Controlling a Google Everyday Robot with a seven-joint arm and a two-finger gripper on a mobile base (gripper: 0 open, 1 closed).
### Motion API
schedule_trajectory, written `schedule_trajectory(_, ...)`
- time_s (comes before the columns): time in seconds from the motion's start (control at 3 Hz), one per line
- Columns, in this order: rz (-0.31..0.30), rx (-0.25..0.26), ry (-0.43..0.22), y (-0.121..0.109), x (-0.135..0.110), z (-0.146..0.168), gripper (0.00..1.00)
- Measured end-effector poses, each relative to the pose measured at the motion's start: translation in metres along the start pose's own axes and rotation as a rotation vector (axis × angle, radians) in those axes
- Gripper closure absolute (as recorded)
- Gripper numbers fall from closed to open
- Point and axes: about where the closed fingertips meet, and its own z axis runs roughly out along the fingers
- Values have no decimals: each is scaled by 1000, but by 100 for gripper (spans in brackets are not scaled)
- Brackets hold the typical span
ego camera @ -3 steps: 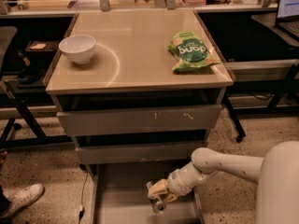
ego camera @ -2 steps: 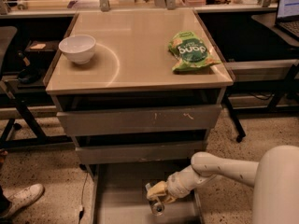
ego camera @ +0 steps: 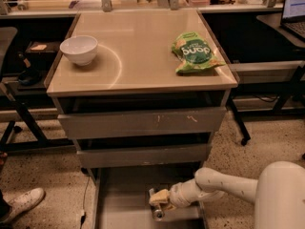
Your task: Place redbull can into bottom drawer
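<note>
The bottom drawer is pulled out at floor level, a wide shallow grey tray. My gripper reaches into it from the right, low over its floor near the middle. It is shut on the redbull can, whose shiny silver top shows just below the cream fingers. The can's body is mostly hidden and dark. I cannot tell whether the can touches the drawer floor.
Two upper grey drawers are partly open above. On the tan tabletop stand a white bowl at the left and a green snack bag at the right. A person's white shoe is on the floor at the left.
My gripper with the can has shifted slightly left and down inside the bottom drawer. Nothing else has moved.
</note>
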Motion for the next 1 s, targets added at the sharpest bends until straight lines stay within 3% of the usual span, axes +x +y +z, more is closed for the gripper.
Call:
schedule_trajectory(0.67, 1, 0, 0, 0, 0, 1, 100)
schedule_trajectory(1.0, 76, 6, -35, -28, -9, 36, 100)
